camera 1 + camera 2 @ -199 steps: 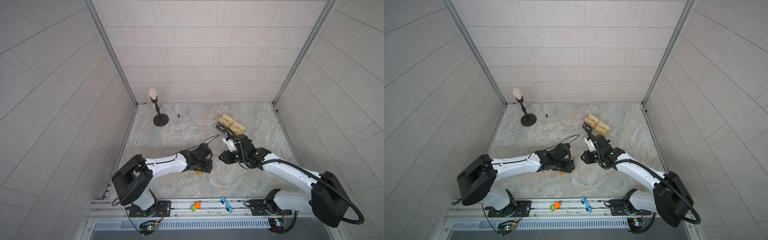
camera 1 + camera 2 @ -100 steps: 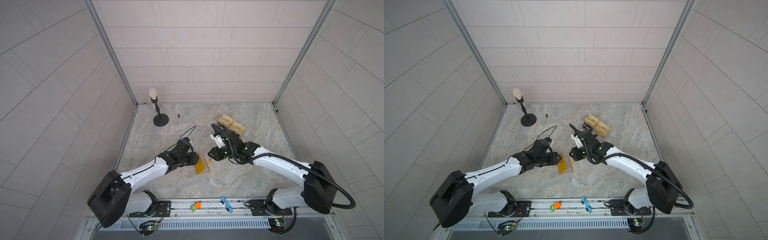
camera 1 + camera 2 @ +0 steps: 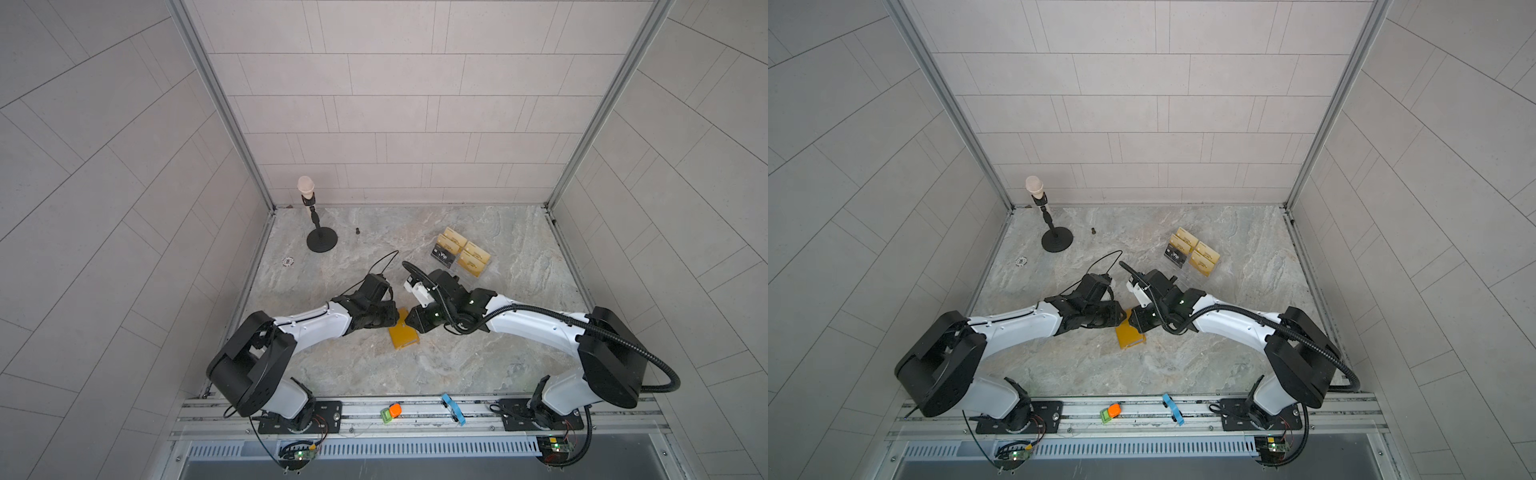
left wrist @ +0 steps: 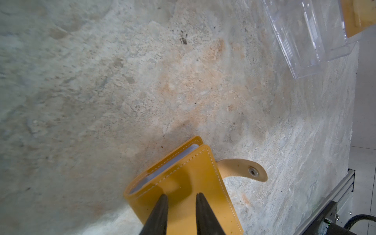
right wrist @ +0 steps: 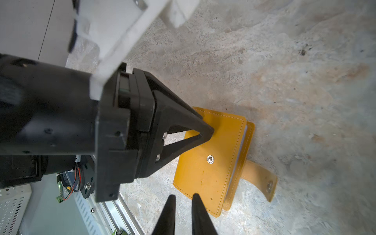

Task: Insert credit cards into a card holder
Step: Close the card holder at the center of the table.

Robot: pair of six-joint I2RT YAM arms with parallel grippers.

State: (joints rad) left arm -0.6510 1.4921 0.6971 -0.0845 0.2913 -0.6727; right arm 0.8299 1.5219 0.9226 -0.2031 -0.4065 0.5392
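The card holder (image 3: 402,334), a mustard-yellow booklet, lies on the bench (image 3: 436,370) a little forward of centre, directly between your two arms. Its cover is folded down over the grey-blue sleeves, and its snap tab (image 4: 242,168) is undone and lies flat on the stone beside it. Your left claw (image 4: 181,195) has its tips a narrow gap apart, set on the cover toward the spine side and clamping nothing. Your right claw (image 5: 183,196), likewise only slightly parted and empty, sits at a short edge of the cover. The one black credit card (image 3: 444,254) on show stands in the clear acrylic stand (image 4: 305,36) toward the back right, next to the gold cards (image 3: 471,257) and well apart from the holder.

The likely trouble is a skid. The holder is light and the stone looks smooth, so a push from either tip could slide or spin it instead of lifting the cover. With the left tips bearing on that same cover, the right claw may be prying against its partner. The two claws are also very near each other, and a small misjudged move could knock them together.

In both top views the wrists cover the tips, so contact can be read only from the wrist cameras. Even there you cannot tell whether the left tips press or merely touch. Whether any sleeve already holds a card is hidden.
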